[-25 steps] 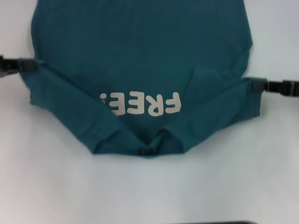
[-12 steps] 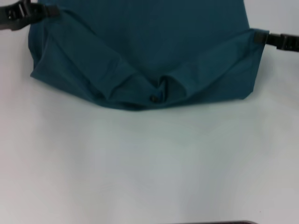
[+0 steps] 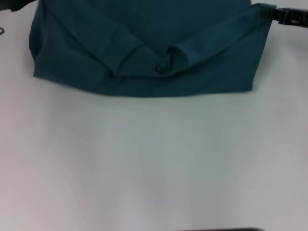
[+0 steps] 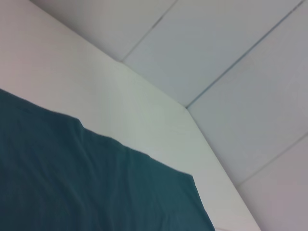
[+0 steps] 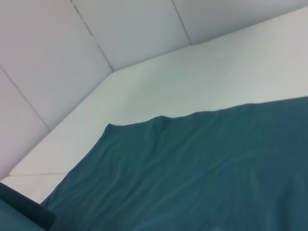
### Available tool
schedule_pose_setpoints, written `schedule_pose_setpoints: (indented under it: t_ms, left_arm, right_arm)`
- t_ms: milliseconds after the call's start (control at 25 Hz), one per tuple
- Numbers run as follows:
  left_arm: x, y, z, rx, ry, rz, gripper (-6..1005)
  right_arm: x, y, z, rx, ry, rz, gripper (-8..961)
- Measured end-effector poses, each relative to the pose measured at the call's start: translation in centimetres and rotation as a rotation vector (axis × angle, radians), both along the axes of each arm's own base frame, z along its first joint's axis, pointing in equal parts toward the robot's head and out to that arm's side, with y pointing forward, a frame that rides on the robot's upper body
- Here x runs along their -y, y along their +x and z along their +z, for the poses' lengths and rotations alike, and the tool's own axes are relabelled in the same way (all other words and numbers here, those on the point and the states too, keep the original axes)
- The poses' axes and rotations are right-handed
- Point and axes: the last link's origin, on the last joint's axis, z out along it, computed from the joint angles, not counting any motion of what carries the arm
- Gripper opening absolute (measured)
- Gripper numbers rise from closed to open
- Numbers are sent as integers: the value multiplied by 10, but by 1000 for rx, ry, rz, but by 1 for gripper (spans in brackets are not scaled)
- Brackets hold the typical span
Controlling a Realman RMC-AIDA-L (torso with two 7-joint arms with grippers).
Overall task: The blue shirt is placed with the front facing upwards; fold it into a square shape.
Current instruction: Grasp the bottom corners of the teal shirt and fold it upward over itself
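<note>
On white table (image 3: 154,168), blue shirt (image 3: 144,43).

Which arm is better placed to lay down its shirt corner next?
Right, likely. The right gripper is at the blue shirt's far right corner, apparently pinching it. The left gripper barely shows, at the frame's far left corner.

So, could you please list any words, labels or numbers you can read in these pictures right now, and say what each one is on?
None can be read.
Dark teal-blue cotton T-shirt: its folded surface shows no lettering in any view.
Small dark spot at the shirt's collar: too small to make out.
White table: no markings seen.
Right gripper at the shirt's corner: no markings readable.
Left gripper: barely in view at the head view's upper left corner.
</note>
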Motion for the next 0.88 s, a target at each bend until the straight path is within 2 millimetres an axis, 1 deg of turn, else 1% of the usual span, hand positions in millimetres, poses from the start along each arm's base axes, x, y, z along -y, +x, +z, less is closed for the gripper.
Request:
schedule_pose_setpoints:
  t_ms: [320, 640, 880]
  left_arm:
    - [-10, 2, 4, 15, 72, 30, 2]
    - [-16, 4, -1, 29, 125, 52, 1]
    - [-21, 7, 3, 45, 157, 54, 2]
  right_arm:
    - [-19, -10, 5, 47, 34, 4, 33]
    - [-31, -17, 5, 83, 60, 10, 40]
    - [-41, -26, 11, 97, 77, 27, 52]
